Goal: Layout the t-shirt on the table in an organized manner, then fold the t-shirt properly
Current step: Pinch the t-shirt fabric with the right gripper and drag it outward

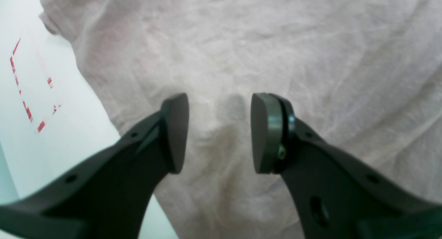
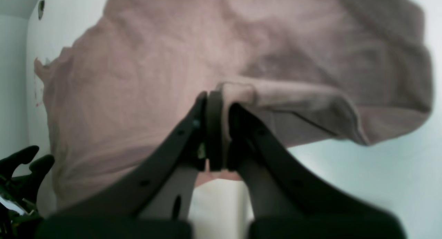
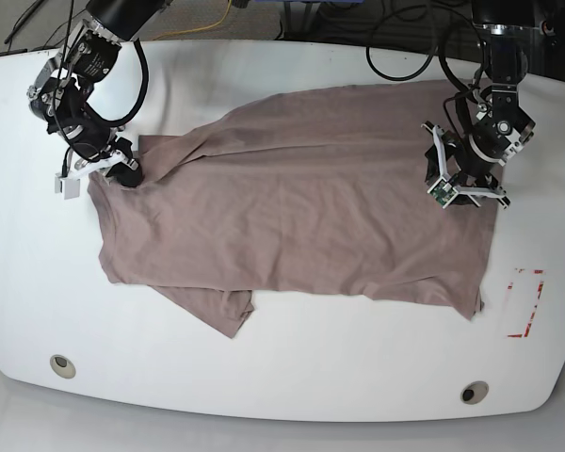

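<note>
Right arm is seen reaching in from the far corner on the base view's left, wrist bent downward. Right pincer (image 2: 215,135) is clamped tight, a fold of the t-shirt (image 2: 145,76) pinched between its pads (cloth bunched over the upper finger). Left arm is seen descending on the base view's right, wrist pointed down. Left pincer (image 1: 219,132) is held parted, both pads (image 1: 264,132) visible, nothing gripped between them.
</note>
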`<state>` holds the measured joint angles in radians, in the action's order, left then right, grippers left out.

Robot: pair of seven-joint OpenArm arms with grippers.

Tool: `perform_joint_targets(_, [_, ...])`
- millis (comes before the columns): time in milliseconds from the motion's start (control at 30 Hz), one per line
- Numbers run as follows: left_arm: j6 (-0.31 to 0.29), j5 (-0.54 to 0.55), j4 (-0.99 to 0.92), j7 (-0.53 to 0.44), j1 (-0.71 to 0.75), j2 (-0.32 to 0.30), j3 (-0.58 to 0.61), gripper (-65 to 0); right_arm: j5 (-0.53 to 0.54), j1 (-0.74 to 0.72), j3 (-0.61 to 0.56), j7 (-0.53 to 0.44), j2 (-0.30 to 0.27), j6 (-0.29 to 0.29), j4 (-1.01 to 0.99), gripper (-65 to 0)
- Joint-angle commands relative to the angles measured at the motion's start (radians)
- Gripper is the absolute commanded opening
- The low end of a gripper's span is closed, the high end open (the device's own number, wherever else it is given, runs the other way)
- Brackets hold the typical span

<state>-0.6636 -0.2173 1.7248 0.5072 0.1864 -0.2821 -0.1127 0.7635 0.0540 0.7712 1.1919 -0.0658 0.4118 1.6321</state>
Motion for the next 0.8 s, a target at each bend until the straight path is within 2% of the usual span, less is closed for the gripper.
perform_joint_targets(0, [0.008, 0.003, 0.016, -0.014, 0.005, -0.021, -0.005, -37.6, 0.020, -0.016, 0.006, -0.017, -0.024, 0.005, 0.007, -65.0])
perform_joint_targets(233, [0.002, 0.008, 0.065, -0.011, 0.081, -0.038, -0.022, -37.6, 0.020, -0.016, 0.006, -0.017, -0.029, 0.003, 0.006, -65.0])
perform_joint_targets(367, [-0.035, 0.011, 0.099, -0.015, 0.147, -0.049, -0.052, -37.6, 0.018, -0.019, 0.006, -0.017, -0.030, 0.003, 0.006, -65.0])
perform_joint_targets(467, [-0.035, 0.011, 0.106, -0.015, 0.158, -0.047, -0.069, -37.6, 0.018, -0.055, 0.003, -0.017, -0.029, 0.003, 0.006, -65.0])
perform_joint_targets(767, [-0.035, 0.009, 0.109, -0.015, 0.173, -0.045, -0.077, -37.6, 0.018, -0.158, -0.144, -0.019, -0.018, 0.003, -0.025, -65.0])
